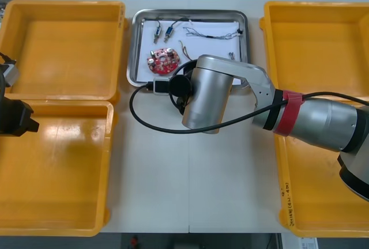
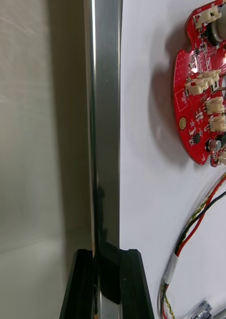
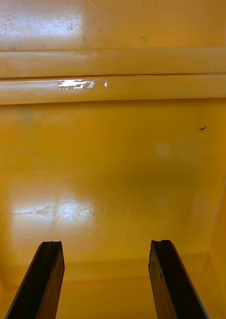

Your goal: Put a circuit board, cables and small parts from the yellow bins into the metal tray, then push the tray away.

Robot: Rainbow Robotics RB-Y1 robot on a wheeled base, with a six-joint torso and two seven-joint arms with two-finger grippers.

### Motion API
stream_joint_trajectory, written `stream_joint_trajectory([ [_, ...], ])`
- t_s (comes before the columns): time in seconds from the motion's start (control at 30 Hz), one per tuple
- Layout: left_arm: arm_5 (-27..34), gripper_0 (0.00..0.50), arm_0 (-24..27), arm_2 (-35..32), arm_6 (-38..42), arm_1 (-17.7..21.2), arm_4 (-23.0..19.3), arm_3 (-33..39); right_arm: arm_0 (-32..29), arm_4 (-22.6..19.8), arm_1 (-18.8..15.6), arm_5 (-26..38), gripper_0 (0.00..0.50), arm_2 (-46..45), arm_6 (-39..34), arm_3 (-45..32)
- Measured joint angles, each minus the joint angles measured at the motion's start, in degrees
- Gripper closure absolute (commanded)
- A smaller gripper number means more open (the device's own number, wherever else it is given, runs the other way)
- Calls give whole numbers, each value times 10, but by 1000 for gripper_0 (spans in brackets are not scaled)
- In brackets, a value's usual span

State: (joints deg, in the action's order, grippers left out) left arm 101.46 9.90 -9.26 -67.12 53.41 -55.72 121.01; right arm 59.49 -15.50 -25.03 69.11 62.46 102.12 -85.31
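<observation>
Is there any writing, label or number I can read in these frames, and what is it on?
Dark handwriting on the rim of the near right yellow bin: too small to read.
Red circuit board in the tray: no print readable.
No other text. The right gripper clamps the tray's rim; the left gripper hangs open over a left bin.

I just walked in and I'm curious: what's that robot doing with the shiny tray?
The right gripper has its fingers closed on the near rim of the metal tray. In the tray lie a red circuit board, cables and small metal parts. The loading looks done, so pushing the tray away is probably next. The left gripper hangs open over a yellow bin on the left.
</observation>
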Motion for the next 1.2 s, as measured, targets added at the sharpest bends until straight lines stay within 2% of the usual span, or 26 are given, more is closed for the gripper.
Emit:
stream_joint_trajectory([
  [0.73, 0, 0, 0, 0, 0, 0, 0, 0, 59, 14, 29, -140, 500, 0, 19, 161],
  [1.0, 0, 0, 0, 0, 0, 0, 0, 0, 63, 31, 32, -169, 500, 1, 21, 183],
  [1.03, 0, 0, 0, 0, 0, 0, 0, 0, 63, 33, 32, -172, 452, 1, 21, 185],
  [1.07, 0, 0, 0, 0, 0, 0, 0, 0, 63, 35, 32, -174, 338, 1, 21, 187],
  [1.1, 0, 0, 0, 0, 0, 0, 0, 0, 63, 37, 32, -174, 294, 1, 21, 189],
  [1.13, 0, 0, 0, 0, 0, 0, 0, 0, 63, 39, 33, -174, 218, 1, 21, 190],
  [1.17, 0, 0, 0, 0, 0, 0, 0, 0, 63, 42, 33, -174, 164, 1, 21, 190],
  [1.2, 0, 0, 0, 0, 0, 0, 0, 0, 63, 43, 33, -174, 139, 1, 21, 190],
])
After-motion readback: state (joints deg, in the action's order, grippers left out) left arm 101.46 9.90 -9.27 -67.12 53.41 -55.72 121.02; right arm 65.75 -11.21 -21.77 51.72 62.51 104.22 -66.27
